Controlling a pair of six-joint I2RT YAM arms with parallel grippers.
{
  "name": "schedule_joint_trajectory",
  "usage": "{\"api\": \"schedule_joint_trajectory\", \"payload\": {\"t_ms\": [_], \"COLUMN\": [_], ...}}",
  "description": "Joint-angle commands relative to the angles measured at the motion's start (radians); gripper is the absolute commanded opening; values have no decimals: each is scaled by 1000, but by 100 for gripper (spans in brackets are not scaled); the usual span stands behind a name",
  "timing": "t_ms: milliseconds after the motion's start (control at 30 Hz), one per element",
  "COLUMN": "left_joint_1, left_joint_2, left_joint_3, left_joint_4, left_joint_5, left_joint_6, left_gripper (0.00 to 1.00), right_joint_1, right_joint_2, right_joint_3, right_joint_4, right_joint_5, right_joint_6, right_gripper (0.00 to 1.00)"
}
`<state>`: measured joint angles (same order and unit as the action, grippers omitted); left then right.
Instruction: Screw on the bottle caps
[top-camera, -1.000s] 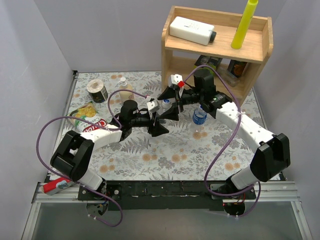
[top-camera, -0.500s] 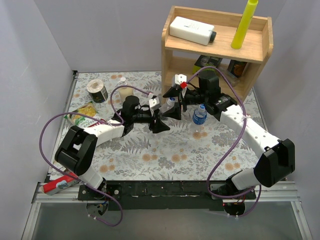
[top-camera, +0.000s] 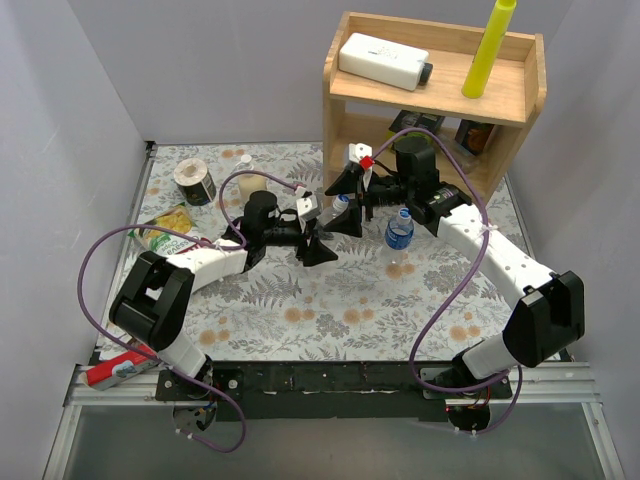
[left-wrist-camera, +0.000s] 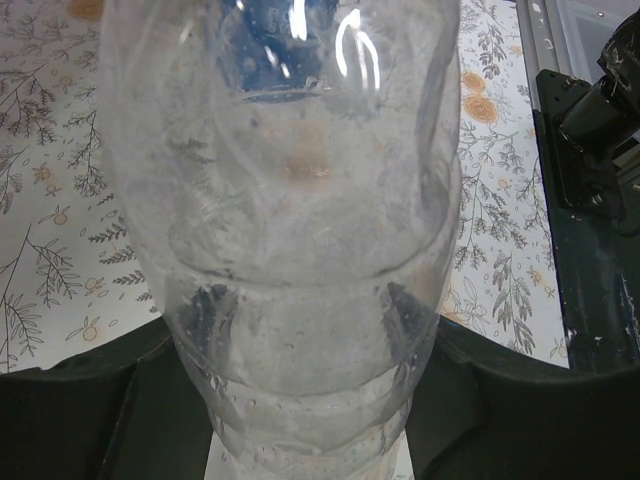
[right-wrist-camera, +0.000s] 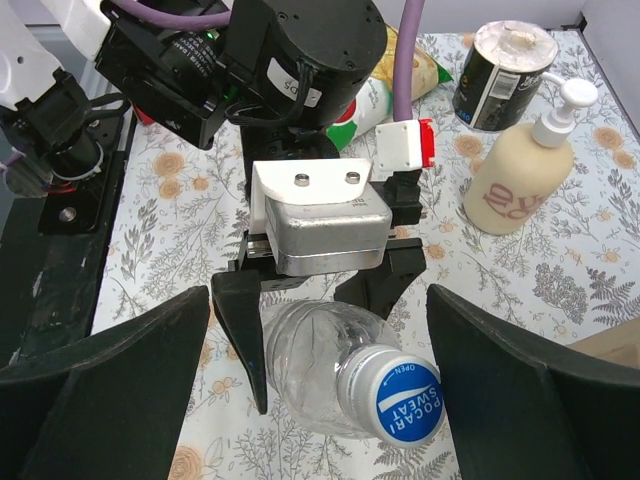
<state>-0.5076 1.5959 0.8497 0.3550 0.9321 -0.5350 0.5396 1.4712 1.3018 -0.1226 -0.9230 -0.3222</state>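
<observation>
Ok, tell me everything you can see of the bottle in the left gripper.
The bottle is small, clear, ribbed plastic with no label. The left gripper clamps its body from both sides and holds it in the air, lying roughly level, neck toward the right gripper. A blue cap with white print sits on the neck; how tightly it is screwed cannot be told. The right gripper's open fingers flank the cap without touching it.

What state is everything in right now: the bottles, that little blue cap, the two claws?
Plain clear plastic bottle: held tilted, clamped by the left gripper.
Round blue plastic cap: sitting on that bottle's neck; tightness unclear.
Left gripper: shut on the bottle.
Right gripper: open, fingers straddling the cap.
Blue-labelled clear bottle: upright on the table, unheld.
</observation>
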Motion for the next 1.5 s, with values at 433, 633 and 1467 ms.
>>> {"api": "schedule_joint_trajectory", "payload": {"t_ms": [433, 633, 1467], "left_joint_1": [15, 15, 27], "left_joint_2": [-105, -100, -151], "left_joint_3": [-89, -26, 94], "left_joint_4": [277, 32, -619], "left_joint_5": [-156, 26, 80], "left_joint_6": [-164, 46, 691], "left_gripper": [0, 0, 0], "right_joint_1": [0, -27, 100], "right_joint_2": [-41, -5, 5], "right_joint_3": [-13, 155, 323], "right_joint_4": [-46, -152, -1105], "right_joint_5": [55, 98, 182], "right_joint_6": [155, -24, -1358], "right_gripper": [96, 96, 65]}}
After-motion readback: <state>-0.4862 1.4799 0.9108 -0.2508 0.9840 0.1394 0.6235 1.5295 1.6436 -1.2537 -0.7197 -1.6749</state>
